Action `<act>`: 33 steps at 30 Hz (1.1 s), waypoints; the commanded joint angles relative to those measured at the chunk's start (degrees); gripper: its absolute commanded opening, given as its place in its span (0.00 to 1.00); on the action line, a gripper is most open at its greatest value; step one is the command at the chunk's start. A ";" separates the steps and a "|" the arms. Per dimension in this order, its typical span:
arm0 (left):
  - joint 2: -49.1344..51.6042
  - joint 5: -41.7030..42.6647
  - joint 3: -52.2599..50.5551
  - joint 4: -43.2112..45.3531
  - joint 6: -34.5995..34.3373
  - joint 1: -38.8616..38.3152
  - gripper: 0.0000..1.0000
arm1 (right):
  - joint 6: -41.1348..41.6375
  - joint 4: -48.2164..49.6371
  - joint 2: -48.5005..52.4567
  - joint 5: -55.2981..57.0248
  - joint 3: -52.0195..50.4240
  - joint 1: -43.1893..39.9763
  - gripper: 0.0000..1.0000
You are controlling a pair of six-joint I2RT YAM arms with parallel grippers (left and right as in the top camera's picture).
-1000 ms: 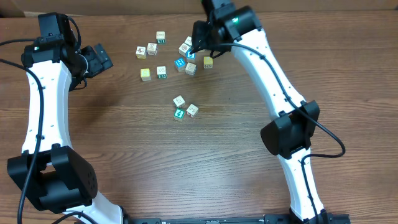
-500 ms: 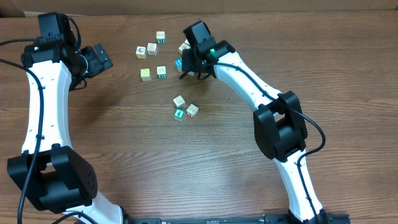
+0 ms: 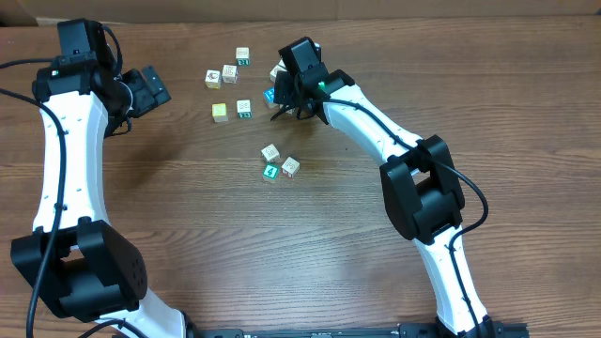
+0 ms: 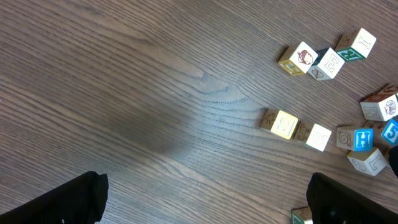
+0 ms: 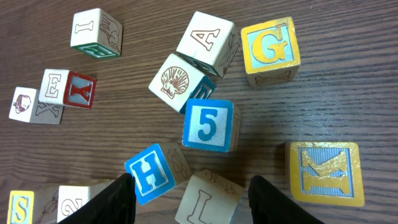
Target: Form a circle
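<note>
The right claw (image 5: 194, 194) stands parted, straddling the L cube (image 5: 210, 200) among loose cubes near the table's (image 3: 188, 244) far edge. The left claw (image 3: 153, 88) gapes wide toward the far left corner. A small cluster of cubes sits mid-table, apart from both.

The wooden table (image 3: 169, 235) is being shared by two groups of letter cubes. A tight cluster (image 3: 288, 166) with one teal face (image 3: 270, 172) rests near the middle. A loose scatter (image 3: 244, 109), yellow cubes (image 3: 219, 112) included, lies farther back.
</note>
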 commanded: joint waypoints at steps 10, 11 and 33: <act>0.35 0.11 0.02 0.02 -0.31 -0.39 1.00 | 1.05 -0.24 2.43 1.01 -0.22 0.28 0.56; 0.35 0.13 0.02 0.04 -0.31 -0.39 1.00 | 1.05 -0.48 2.54 1.01 -0.22 0.28 0.56; 0.35 0.11 0.02 0.02 -0.31 -0.39 1.00 | 1.03 -7.80 2.54 1.01 -0.20 0.04 0.47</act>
